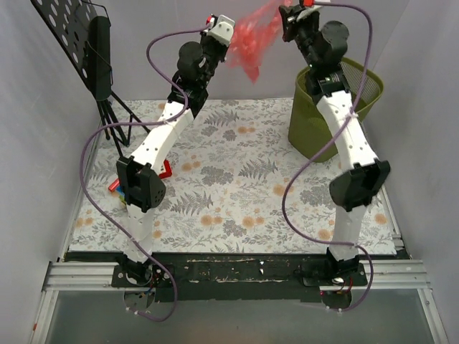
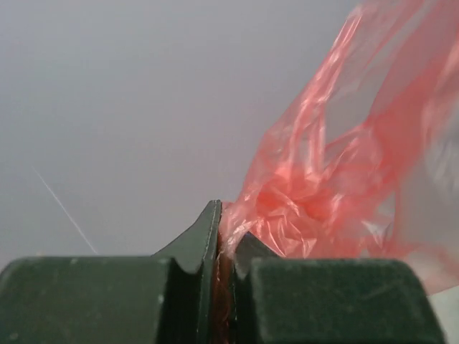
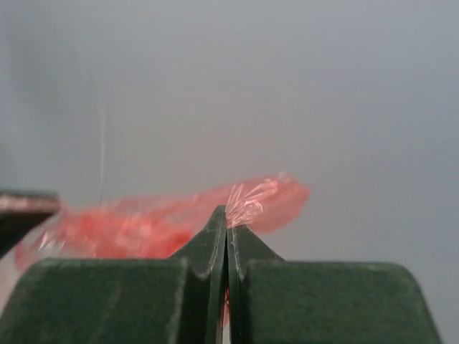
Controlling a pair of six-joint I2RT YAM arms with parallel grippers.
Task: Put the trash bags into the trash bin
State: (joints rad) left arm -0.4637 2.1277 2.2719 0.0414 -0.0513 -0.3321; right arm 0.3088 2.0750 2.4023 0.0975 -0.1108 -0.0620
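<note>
Bag (image 1: pixel 252 39), crinkly translucent red, stretches from left claw (image 2: pixel 225 228) to right claw (image 3: pixel 227 223).

I count one red trash bag (image 1: pixel 251 41), one green trash bin (image 1: pixel 308 131), one black perforated stand (image 1: pixel 68 29), and perhaps two small red toys (image 1: pixel 166 170), half hidden behind my left arm.

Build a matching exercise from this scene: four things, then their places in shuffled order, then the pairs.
Things:
1 red trash bag
2 trash bin
3 black perforated stand
4 floral table cover

Places:
A far-left back corner
B spread flat across the tabletop
C raised in the air
D far right of the table

Pairs: 1-C, 2-D, 3-A, 4-B
</note>
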